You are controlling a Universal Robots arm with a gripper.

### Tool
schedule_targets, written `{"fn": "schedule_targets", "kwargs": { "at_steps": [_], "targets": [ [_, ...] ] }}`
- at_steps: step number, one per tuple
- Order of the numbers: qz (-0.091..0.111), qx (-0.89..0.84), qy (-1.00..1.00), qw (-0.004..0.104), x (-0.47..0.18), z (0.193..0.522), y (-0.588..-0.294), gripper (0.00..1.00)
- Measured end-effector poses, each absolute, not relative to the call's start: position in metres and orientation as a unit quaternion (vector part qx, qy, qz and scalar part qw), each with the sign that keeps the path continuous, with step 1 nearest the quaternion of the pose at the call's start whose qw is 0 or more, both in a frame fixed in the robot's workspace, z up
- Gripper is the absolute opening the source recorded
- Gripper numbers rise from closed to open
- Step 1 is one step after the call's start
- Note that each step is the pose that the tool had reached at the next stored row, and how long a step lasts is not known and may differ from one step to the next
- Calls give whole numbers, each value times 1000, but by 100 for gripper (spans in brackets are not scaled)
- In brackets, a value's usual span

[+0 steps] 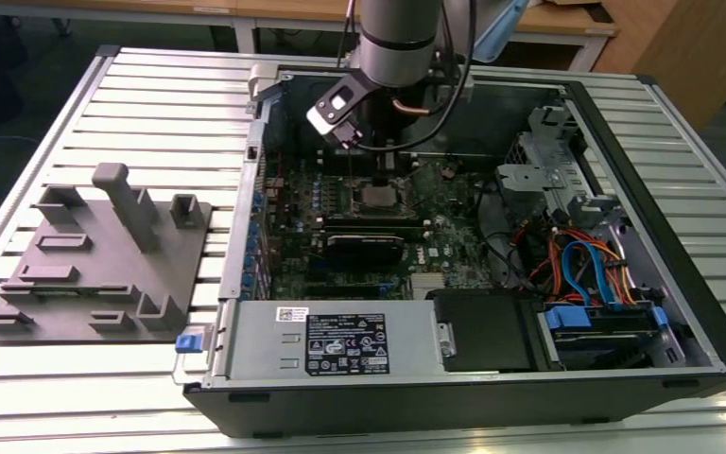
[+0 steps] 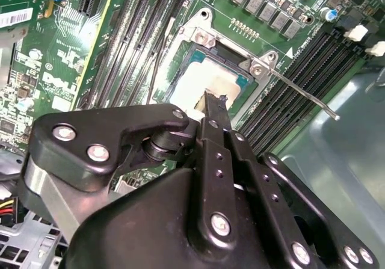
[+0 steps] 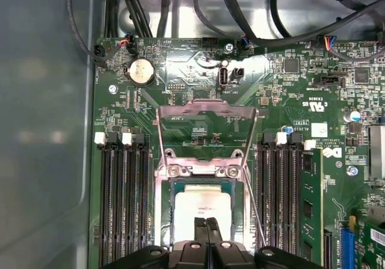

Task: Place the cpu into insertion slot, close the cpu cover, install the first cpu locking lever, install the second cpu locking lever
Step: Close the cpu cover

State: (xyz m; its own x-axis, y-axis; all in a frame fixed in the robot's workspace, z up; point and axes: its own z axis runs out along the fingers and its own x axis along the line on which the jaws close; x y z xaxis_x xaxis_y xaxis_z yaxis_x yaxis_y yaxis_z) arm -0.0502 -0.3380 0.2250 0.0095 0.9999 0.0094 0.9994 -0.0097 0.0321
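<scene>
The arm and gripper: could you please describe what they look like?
The arm is a silver-grey tube with a dark band and black cables looping beside it. The gripper is glossy black, built of jointed link bars dotted with silver screws, ending in two slim black fingers.

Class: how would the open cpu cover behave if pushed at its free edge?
The cpu cover would probably swing, not slide: it stands raised, hinged at the insertion slot. A thin frame with a large cut-out, it likely feels light and may flex.
</scene>
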Motion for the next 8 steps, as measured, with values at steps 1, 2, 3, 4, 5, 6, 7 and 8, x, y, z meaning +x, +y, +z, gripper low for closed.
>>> {"fn": "schedule_targets", "kwargs": {
  "at_steps": [1,2,3,4,5,6,7,8],
  "targets": [
    [15,710,704,8,-50,226,-338,10],
    [15,710,704,8,-50,227,-338,10],
    [15,710,704,8,-50,227,-338,10],
    [14,710,704,8,-50,228,-338,10],
    [14,710,704,8,-50,229,-338,10],
    [14,710,704,8,-50,230,-338,10],
    [14,710,704,8,-50,232,-338,10],
    [14,710,704,9,-50,233,-338,10]
  ]
}}
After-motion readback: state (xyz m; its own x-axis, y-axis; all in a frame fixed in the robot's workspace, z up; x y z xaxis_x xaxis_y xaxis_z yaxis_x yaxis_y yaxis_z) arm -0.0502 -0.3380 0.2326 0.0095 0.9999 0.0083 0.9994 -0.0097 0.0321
